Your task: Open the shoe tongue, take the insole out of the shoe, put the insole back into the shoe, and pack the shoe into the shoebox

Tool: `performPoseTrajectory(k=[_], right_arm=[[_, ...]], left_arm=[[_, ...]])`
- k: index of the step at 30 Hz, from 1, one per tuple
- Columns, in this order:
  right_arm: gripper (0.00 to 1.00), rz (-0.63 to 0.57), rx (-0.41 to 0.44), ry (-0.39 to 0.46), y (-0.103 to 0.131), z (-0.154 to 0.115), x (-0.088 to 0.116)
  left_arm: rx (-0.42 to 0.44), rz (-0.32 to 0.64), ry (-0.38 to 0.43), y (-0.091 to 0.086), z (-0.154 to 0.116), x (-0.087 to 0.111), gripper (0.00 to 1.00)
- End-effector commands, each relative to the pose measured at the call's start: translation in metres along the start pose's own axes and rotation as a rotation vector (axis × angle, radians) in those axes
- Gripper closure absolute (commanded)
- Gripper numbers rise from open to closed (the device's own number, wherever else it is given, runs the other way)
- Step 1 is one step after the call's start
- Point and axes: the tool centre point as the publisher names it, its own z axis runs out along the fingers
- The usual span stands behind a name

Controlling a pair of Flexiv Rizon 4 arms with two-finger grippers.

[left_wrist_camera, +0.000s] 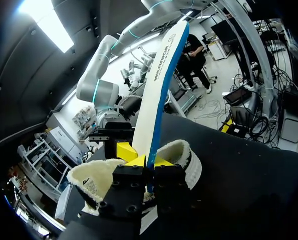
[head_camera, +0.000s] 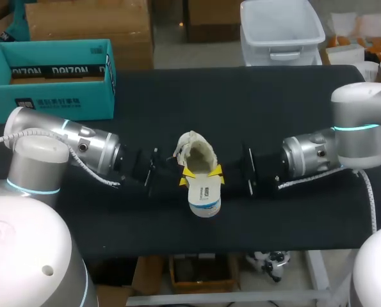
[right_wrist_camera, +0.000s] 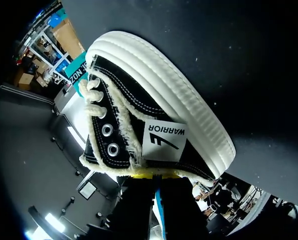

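L gripper (left_wrist_camera: 138, 161) clamps white blue-edged insole (left_wrist_camera: 161, 80) sticking out of black fleece-lined shoe (head_camera: 200, 153); R gripper (head_camera: 216, 171) at shoe's right, closed on something.

We are looking down on the tabletop (head_camera: 273, 102) from behind. Our wrist cameras are facing the same shoe (head_camera: 198, 163), very close, from opposite sides.

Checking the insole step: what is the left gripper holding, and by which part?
The left gripper pinches the insole by its lower end, right at the opening of the shoe. The rest of the insole stands up free.
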Motion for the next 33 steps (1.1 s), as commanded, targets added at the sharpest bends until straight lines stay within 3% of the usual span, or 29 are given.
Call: performPoseTrajectory(k=[1,12,14,15,16,18,19,27,29,31,33], right_arm=[[1.00,0.006,0.004,-0.004,0.006,0.001,0.000],[0.97,0.017,-0.010,-0.005,0.004,-0.001,-0.001],[0.82,0.017,-0.011,-0.003,0.003,-0.001,-0.001],[0.64,0.018,-0.012,-0.002,0.002,0.000,-0.001],[0.56,0.018,-0.013,-0.001,0.000,0.000,-0.001],[0.51,0.019,-0.021,-0.002,-0.005,0.000,-0.001],[0.40,0.020,-0.034,-0.005,-0.010,-0.001,-0.001],[0.54,0.030,-0.061,-0.005,-0.021,-0.003,-0.004],[0.64,0.030,-0.063,-0.005,-0.022,-0.003,-0.004],[0.97,0.031,-0.061,-0.008,-0.021,-0.002,-0.005],[1.00,0.036,-0.057,-0.013,-0.020,0.000,-0.005]], left_arm=[[-0.003,0.002,0.000,0.004,0.006,-0.002,1.00],[0.003,-0.022,0.004,0.017,0.012,-0.003,1.00],[0.003,-0.026,0.006,0.018,0.012,-0.003,1.00],[0.005,-0.027,0.006,0.018,0.012,-0.002,1.00],[0.006,-0.028,0.006,0.019,0.012,-0.002,1.00],[0.007,-0.028,0.004,0.018,0.010,-0.001,1.00],[0.009,-0.028,0.001,0.018,0.009,-0.001,1.00],[0.012,-0.026,-0.011,0.016,0.006,0.000,1.00],[0.013,-0.027,-0.012,0.016,0.006,0.000,1.00],[0.013,-0.027,-0.013,0.016,0.006,0.000,1.00],[0.013,-0.027,-0.013,0.015,0.006,0.000,1.00]])
